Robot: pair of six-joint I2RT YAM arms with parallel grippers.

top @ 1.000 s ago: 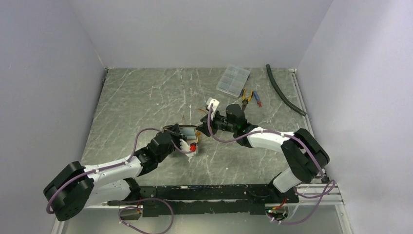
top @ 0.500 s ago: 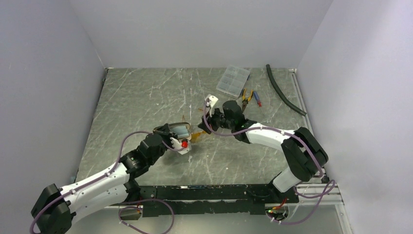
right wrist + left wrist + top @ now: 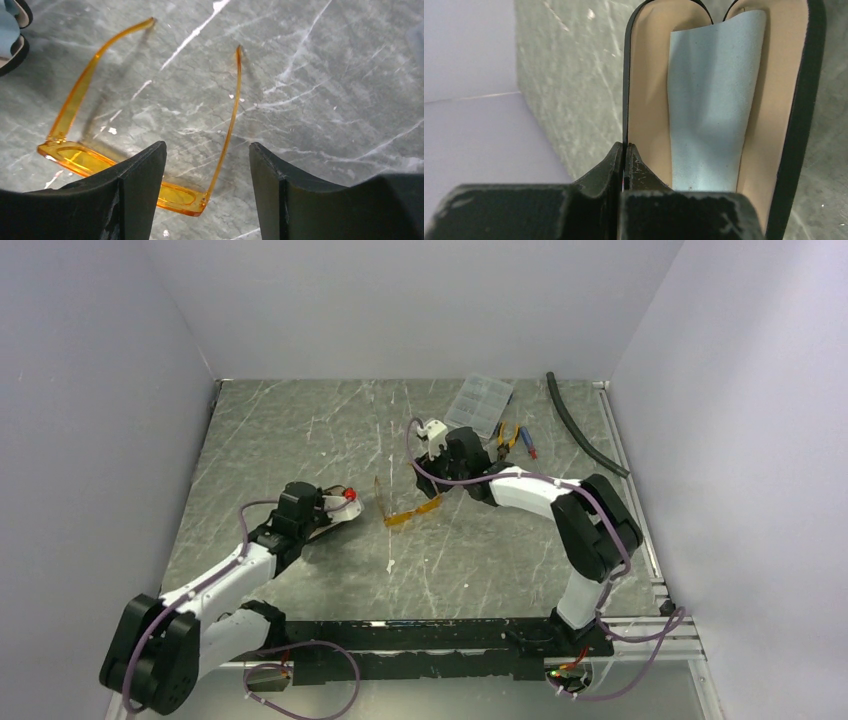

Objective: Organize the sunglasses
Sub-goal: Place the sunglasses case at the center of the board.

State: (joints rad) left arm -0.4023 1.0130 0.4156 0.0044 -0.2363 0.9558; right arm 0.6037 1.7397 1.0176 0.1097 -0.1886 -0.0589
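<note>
The sunglasses (image 3: 413, 512), translucent orange with both arms unfolded, lie flat on the marble table. In the right wrist view the sunglasses (image 3: 75, 156) sit just beneath my right gripper (image 3: 206, 145), which is open, with one thin arm running between the fingers and touching neither. From above, my right gripper (image 3: 447, 478) hovers over their right end. My left gripper (image 3: 624, 146) is shut on the black rim of the open glasses case (image 3: 649, 100), tan inside with a light blue cloth (image 3: 714, 100). The case (image 3: 335, 518) is to the left of the sunglasses.
A clear compartment box (image 3: 480, 403) lies at the back. Orange-handled pliers (image 3: 508, 437) and a blue-handled tool (image 3: 527, 443) lie beside it. A black hose (image 3: 585, 425) runs along the right edge. Walls close in the left, back and right sides.
My left arm has swung left, carrying the case away from the sunglasses. The right gripper's jaws have widened and it has moved back toward the far side. The sunglasses now rest on the table.
</note>
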